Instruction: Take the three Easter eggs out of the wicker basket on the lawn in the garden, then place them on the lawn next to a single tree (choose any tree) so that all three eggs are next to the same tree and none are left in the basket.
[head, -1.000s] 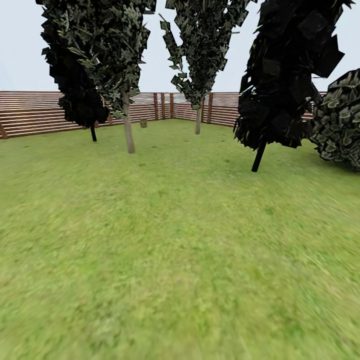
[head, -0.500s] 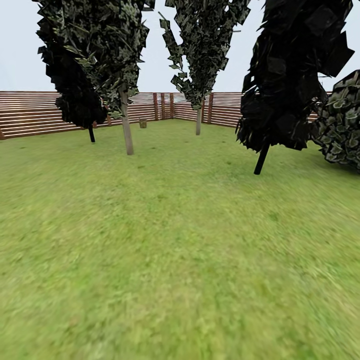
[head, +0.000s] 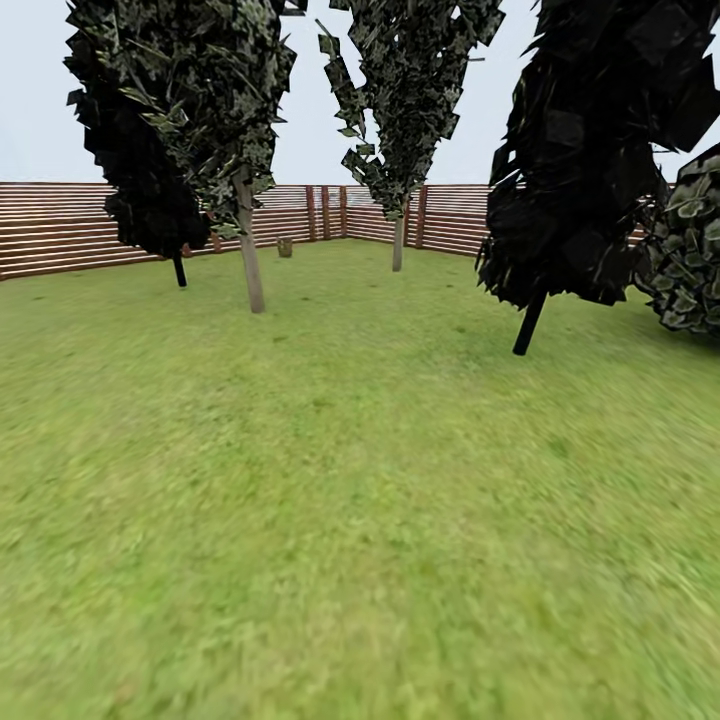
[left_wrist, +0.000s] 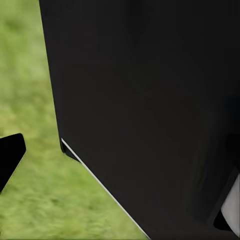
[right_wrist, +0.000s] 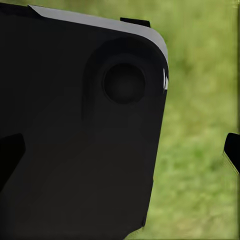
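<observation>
Robot is in transit across the lawn (head: 360, 520), so this looks like the search/approach step. No eggs on the visible grass.

Far, by the fence (head: 60, 225) corner, there's a small brownish object (head: 285, 246) on the grass. It could be the wicker basket, but it's too small to tell.

Candidate pale-trunk trees: the tree (head: 248, 250) at mid-left and a second one (head: 398, 240) farther back near the fence corner. A near-black tree (head: 528, 320) stands right of centre, another dark tree (head: 179, 268) is far left, and a round bush (head: 690, 260) sits at the right edge.

Both wrist views are mostly blocked by black robot bodywork, with grass behind. A dark finger tip (left_wrist: 10, 157) shows at the edge of the left wrist view and another (right_wrist: 232, 150) in the right wrist view. Can't tell whether either gripper is open or closed, or holding anything.

My read: next move calls for driving on toward that far object and confirming it's the basket, stopping with it within arm's reach, then tilting the head down before reaching in.
</observation>
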